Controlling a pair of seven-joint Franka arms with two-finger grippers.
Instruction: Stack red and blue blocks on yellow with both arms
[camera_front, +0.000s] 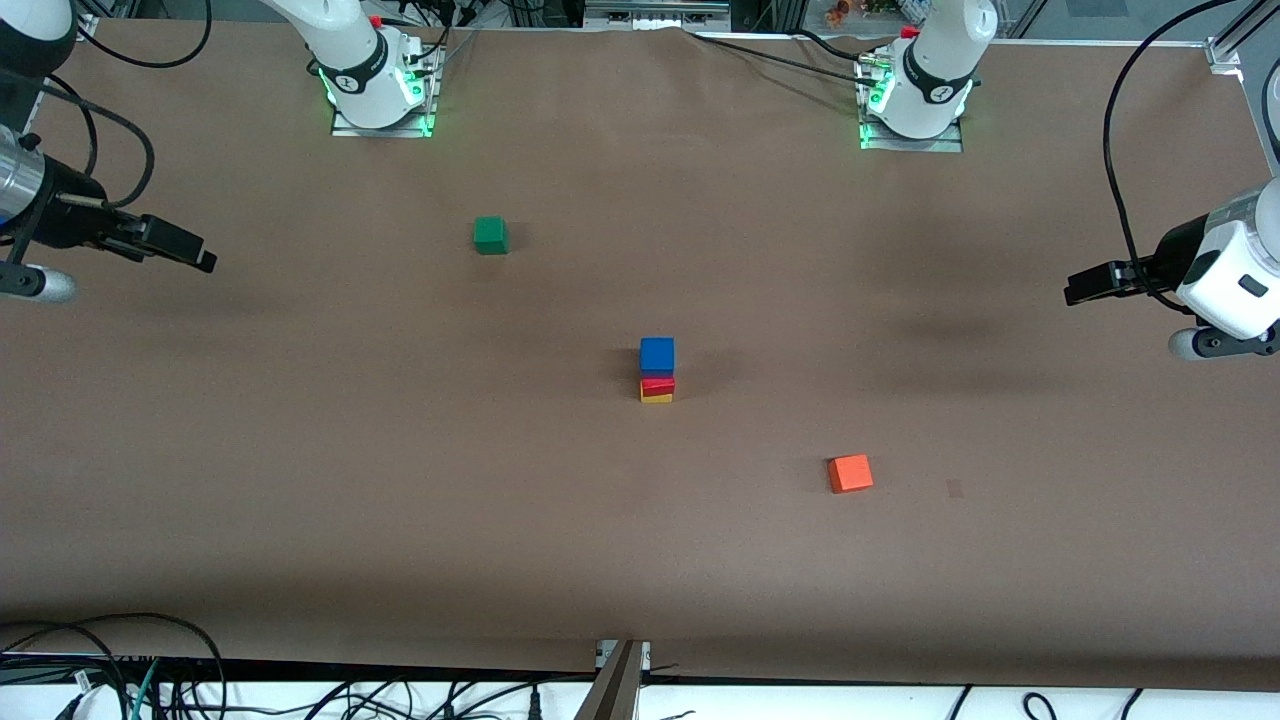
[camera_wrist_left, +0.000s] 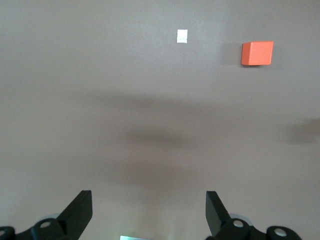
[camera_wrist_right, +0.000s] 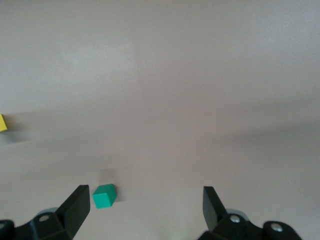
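Note:
A stack of three cubes stands at the middle of the table: the blue block (camera_front: 657, 355) on top, the red block (camera_front: 657, 385) under it, the yellow cube (camera_front: 656, 398) at the bottom. A sliver of yellow (camera_wrist_right: 2, 123) shows at the edge of the right wrist view. My left gripper (camera_front: 1085, 283) is open and empty, raised over the left arm's end of the table; its wrist view (camera_wrist_left: 149, 197) shows bare table between the fingers. My right gripper (camera_front: 190, 250) is open and empty, raised over the right arm's end (camera_wrist_right: 146, 192).
A green cube (camera_front: 490, 235) sits farther from the front camera than the stack, toward the right arm's end, and shows in the right wrist view (camera_wrist_right: 104, 196). An orange cube (camera_front: 850, 473) sits nearer, toward the left arm's end (camera_wrist_left: 257, 53). A small pale mark (camera_wrist_left: 182, 36) lies beside it.

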